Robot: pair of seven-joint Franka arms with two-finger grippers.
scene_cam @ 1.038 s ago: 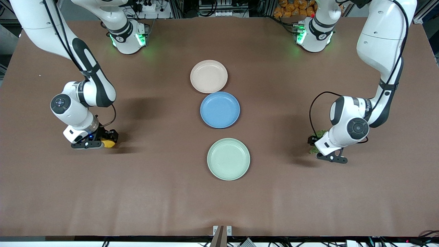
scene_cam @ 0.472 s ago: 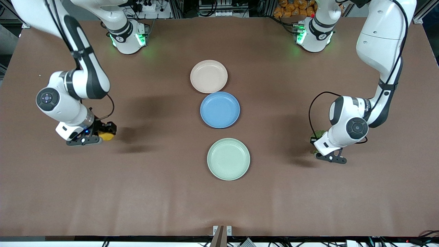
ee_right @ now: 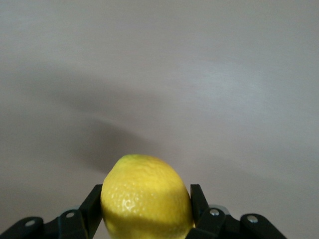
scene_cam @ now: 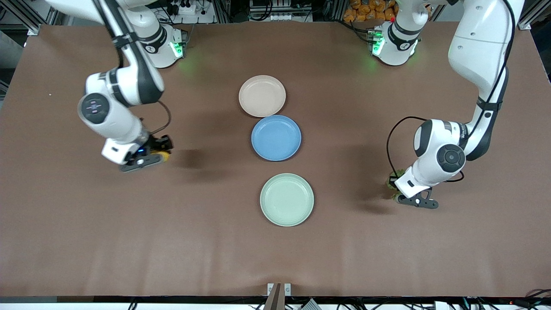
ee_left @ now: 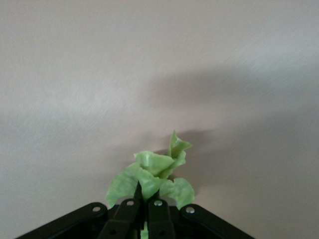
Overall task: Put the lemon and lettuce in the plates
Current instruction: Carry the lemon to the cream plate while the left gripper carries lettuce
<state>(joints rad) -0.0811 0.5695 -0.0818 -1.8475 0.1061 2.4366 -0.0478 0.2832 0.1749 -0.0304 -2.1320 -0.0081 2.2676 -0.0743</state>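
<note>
The scene is lit evenly from overhead. Soft shadows are cast on the brown table [scene_cam: 172,241] beside each arm. Green glow is seen at both bases. Both wrist views are rendered washed-out, with blurred backgrounds and diffuse shadows.

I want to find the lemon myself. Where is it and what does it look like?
Start at the three plates in a row mid-table, then go toward the right arm's end. The right end effector holds the lemon above the brown table. It is the only yellow, dimpled thing.
</note>
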